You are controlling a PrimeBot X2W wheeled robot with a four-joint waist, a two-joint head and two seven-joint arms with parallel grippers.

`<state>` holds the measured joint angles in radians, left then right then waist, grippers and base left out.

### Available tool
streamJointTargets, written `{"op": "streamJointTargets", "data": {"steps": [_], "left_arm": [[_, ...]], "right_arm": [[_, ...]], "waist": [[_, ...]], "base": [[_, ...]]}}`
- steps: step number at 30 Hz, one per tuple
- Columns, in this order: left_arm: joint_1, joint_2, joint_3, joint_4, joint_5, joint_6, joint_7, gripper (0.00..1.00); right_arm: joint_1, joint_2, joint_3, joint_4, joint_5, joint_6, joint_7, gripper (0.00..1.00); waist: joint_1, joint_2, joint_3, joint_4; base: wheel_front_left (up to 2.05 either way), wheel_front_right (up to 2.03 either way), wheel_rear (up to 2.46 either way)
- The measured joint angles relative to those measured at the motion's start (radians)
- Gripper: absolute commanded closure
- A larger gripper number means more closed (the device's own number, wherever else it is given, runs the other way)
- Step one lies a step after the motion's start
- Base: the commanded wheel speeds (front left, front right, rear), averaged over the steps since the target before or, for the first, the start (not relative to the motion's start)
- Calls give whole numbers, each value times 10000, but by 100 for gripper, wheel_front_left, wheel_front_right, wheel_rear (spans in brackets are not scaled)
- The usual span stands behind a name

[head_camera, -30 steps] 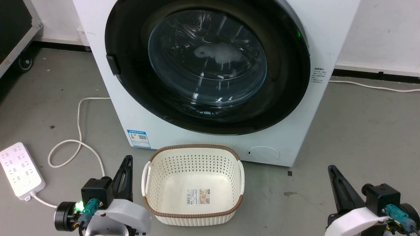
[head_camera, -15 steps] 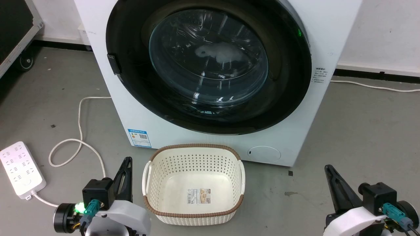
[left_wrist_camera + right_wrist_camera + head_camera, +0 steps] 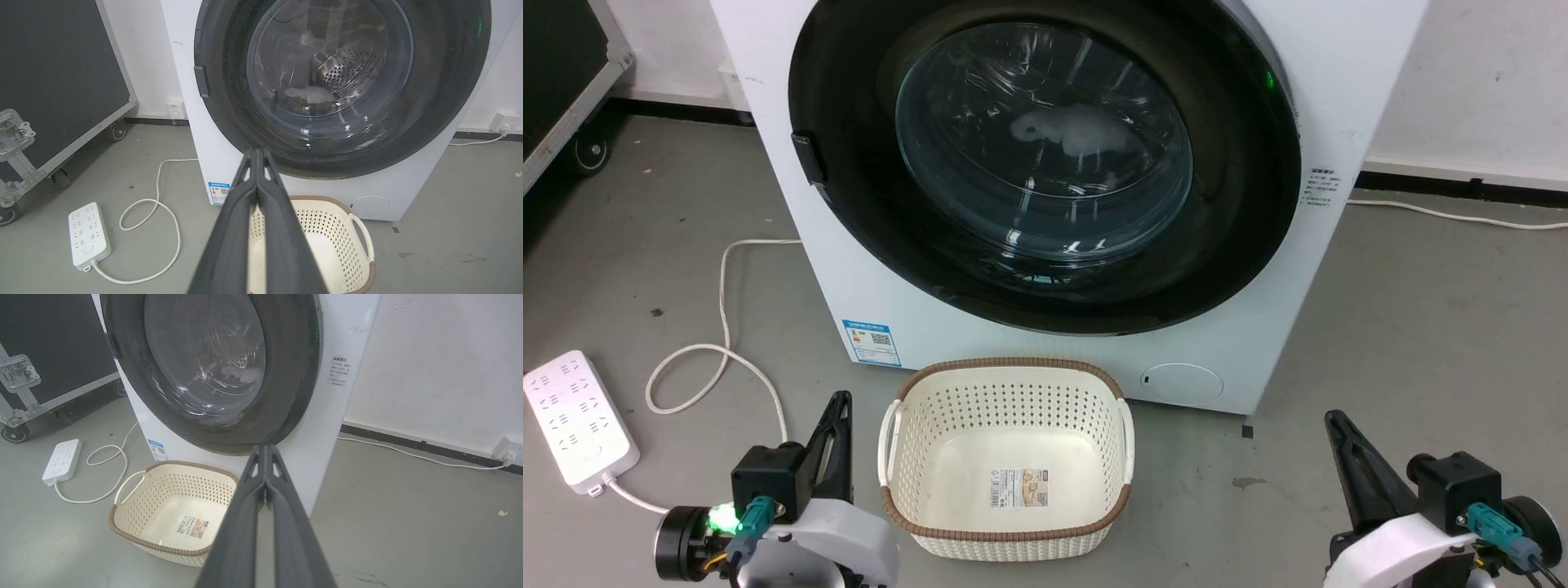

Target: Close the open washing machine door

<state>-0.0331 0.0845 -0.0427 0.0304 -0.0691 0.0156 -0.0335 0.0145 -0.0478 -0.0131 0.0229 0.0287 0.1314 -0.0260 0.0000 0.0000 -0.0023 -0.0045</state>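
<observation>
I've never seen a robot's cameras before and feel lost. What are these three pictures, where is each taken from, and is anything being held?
A two-armed robot faces a white washing machine. One picture comes from its head, looking down. The other two come from wrist cameras looking along the dark left fingers and right fingers. Both pairs are pressed together, holding nothing. The machine's round black door appears shut. On the grey floor sit an empty cream basket and a white power strip.
</observation>
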Motion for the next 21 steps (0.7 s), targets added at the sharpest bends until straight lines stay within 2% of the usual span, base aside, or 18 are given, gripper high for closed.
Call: {"op": "streamJointTargets", "data": {"steps": [21], "left_arm": [[185, -324, 368, -234, 619, -100, 332, 100]], "right_arm": [[-7, 0, 119, -159, -211, 0, 255, 100]], "waist": [[0, 0, 23, 44]], "base": [[0, 0, 0]]}}
